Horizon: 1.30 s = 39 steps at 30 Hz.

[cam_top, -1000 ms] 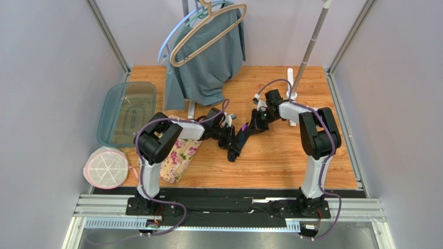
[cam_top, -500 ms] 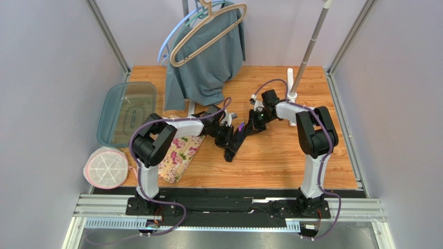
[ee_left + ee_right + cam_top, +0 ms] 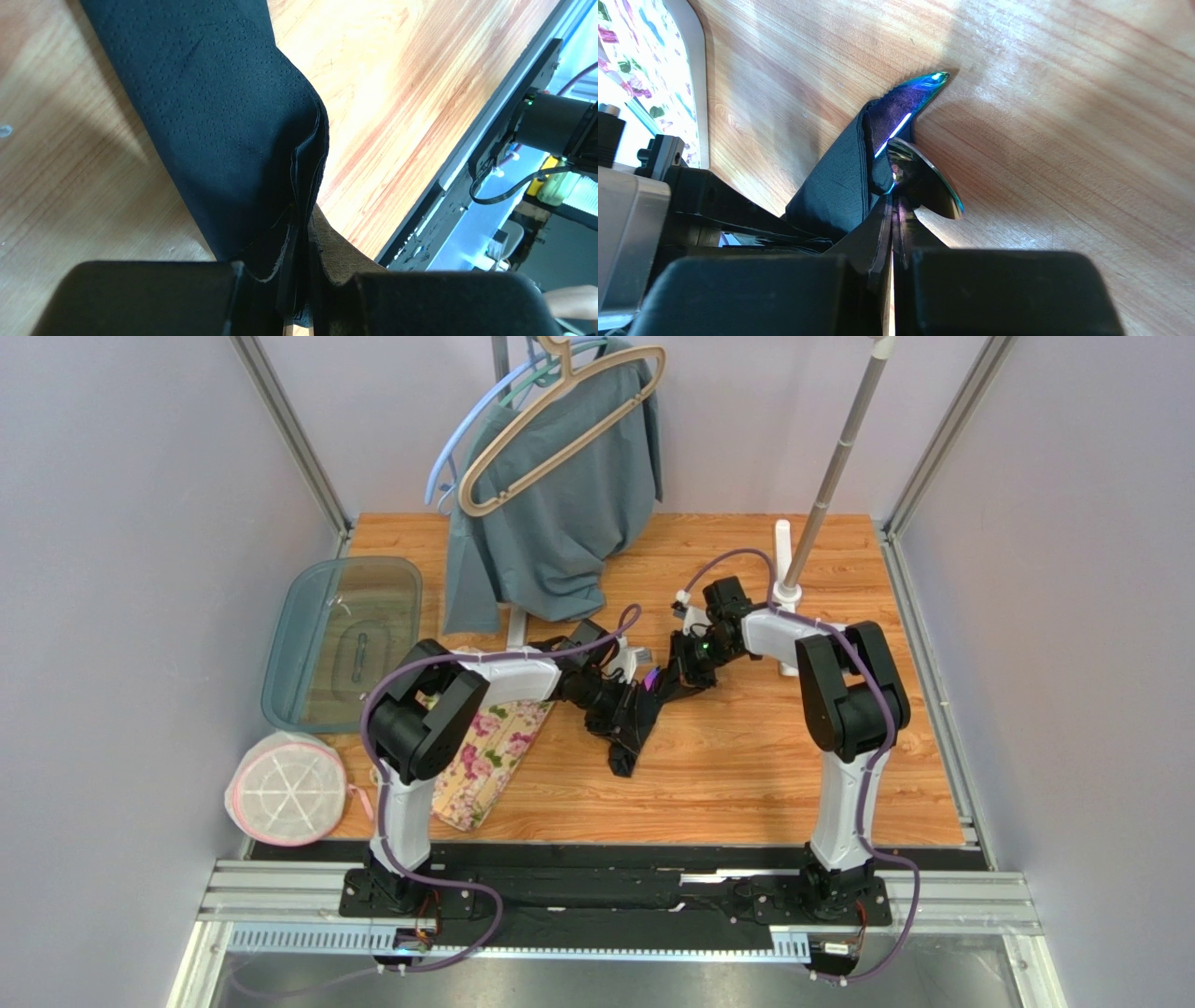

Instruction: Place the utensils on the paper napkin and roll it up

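Your left gripper (image 3: 298, 273) is pinched tight on a folded edge of the black paper napkin (image 3: 224, 126). The napkin sits bundled in the middle of the wooden tabletop (image 3: 730, 756), just right of the floral mat (image 3: 484, 749). Your right gripper (image 3: 892, 227) has its jaws pressed together at the bundle's other end, where the iridescent utensils (image 3: 917, 91) poke out (whether it grips paper or metal, I cannot tell).

A wooden table (image 3: 730, 784) is enclosed by pale lilac walls (image 3: 126, 546) and framed by metal posts (image 3: 291, 427).
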Each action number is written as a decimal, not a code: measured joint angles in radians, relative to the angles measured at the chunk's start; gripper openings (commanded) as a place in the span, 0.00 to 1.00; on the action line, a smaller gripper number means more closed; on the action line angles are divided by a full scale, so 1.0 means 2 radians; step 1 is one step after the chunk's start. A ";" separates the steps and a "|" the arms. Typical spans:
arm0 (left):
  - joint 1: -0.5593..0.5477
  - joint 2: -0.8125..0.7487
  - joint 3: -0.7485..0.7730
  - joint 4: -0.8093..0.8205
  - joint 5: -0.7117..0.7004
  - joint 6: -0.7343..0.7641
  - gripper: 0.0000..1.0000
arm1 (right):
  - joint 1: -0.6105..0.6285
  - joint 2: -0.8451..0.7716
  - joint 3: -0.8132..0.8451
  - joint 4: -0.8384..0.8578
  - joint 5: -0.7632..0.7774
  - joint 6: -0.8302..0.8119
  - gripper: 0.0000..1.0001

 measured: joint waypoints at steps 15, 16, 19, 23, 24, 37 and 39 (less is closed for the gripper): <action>0.000 0.011 0.009 0.012 0.059 -0.016 0.67 | 0.008 -0.038 0.006 -0.003 -0.027 0.025 0.11; 0.000 0.011 0.010 0.014 0.063 -0.016 0.67 | 0.010 -0.042 0.006 -0.001 -0.030 0.028 0.11; 0.000 0.011 0.011 0.016 0.068 -0.019 0.68 | 0.023 -0.050 0.007 0.007 -0.041 0.040 0.10; 0.002 0.010 0.008 0.022 0.076 -0.027 0.70 | 0.029 -0.049 0.007 0.010 -0.036 0.048 0.09; 0.003 0.010 0.006 0.026 0.077 -0.028 0.70 | 0.031 -0.048 0.007 0.010 -0.035 0.049 0.09; 0.005 -0.012 -0.035 0.081 0.077 -0.052 0.70 | 0.058 -0.001 -0.018 0.015 -0.048 0.026 0.06; 0.005 -0.021 -0.048 0.096 0.075 -0.057 0.70 | 0.058 -0.001 -0.018 0.016 -0.047 0.021 0.06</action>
